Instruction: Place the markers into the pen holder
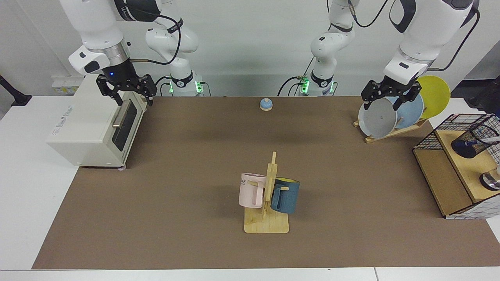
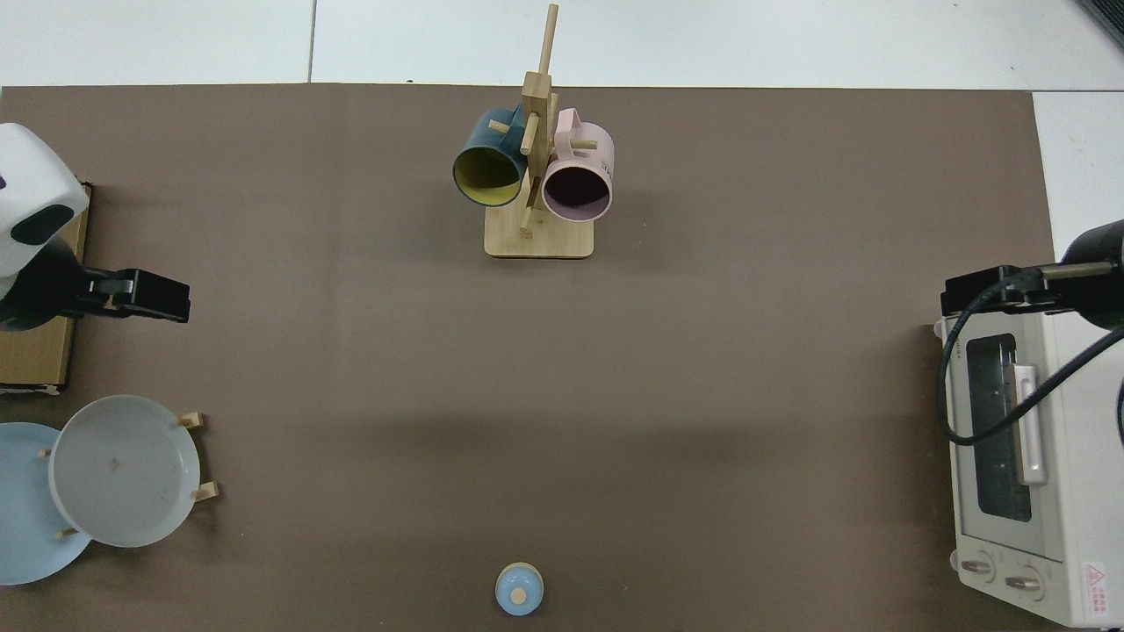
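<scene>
The pen holder [image 1: 475,139], a black mesh cup, lies tilted on the wooden shelf of the wire basket at the facing view's right edge. A marker [image 1: 491,139] with a white barrel pokes out of its mouth. My left gripper [image 1: 383,103] hangs open and empty above the plate rack, well away from the pen holder. In the top view the left gripper [image 2: 145,296] shows at the left edge; the pen holder is out of that view. My right gripper [image 1: 133,100] hovers open and empty over the toaster oven's top front edge, and the right gripper [image 2: 983,294] shows at the top view's right.
A mug tree [image 1: 267,199] with a pink and a blue mug stands mid-table. A plate rack [image 1: 384,117] with grey, blue and yellow plates is at the back. A toaster oven [image 1: 93,128], a small blue knob [image 1: 265,104] and the wire basket [image 1: 457,168] are also here.
</scene>
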Controlling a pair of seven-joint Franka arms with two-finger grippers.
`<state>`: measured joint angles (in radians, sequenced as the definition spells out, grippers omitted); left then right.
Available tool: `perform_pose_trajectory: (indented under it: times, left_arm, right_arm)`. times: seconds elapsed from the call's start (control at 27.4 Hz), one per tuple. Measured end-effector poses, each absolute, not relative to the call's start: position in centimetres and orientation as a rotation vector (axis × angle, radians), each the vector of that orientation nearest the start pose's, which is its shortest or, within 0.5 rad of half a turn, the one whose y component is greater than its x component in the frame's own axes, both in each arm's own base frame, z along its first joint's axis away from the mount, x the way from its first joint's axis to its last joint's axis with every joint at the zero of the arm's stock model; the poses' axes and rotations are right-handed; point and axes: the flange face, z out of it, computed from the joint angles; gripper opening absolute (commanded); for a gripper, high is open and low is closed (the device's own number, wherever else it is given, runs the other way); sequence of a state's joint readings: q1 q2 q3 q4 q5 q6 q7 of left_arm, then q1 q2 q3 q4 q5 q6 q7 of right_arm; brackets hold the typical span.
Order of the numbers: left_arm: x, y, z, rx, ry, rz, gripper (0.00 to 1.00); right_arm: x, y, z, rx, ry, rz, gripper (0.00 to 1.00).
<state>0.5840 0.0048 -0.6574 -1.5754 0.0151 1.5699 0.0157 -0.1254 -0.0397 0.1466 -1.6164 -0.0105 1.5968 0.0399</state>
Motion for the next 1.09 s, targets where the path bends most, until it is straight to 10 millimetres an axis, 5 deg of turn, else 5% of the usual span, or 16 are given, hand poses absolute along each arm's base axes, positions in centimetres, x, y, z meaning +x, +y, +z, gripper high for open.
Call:
perform_pose_trajectory:
  times: [0.36,0.66,1.09]
  left_arm:
    - [54.9,-3.7,63.5,-3.127,0.113,-0.026,1.00]
    - [54.4,-5.8,63.8,-3.128,0.135,-0.028,1.00]
    - [54.3,-5.2,64.2,-3.129,0.116,-0.038,1.00]
  right_arm:
    - [54.5,1.2,62.7,-3.157,0.029,-0.032,1.00]
    - [54.5,1.2,62.7,-3.157,0.029,-0.032,1.00]
    - [54.5,1.2,62.7,-3.157,0.028,-0.032,1.00]
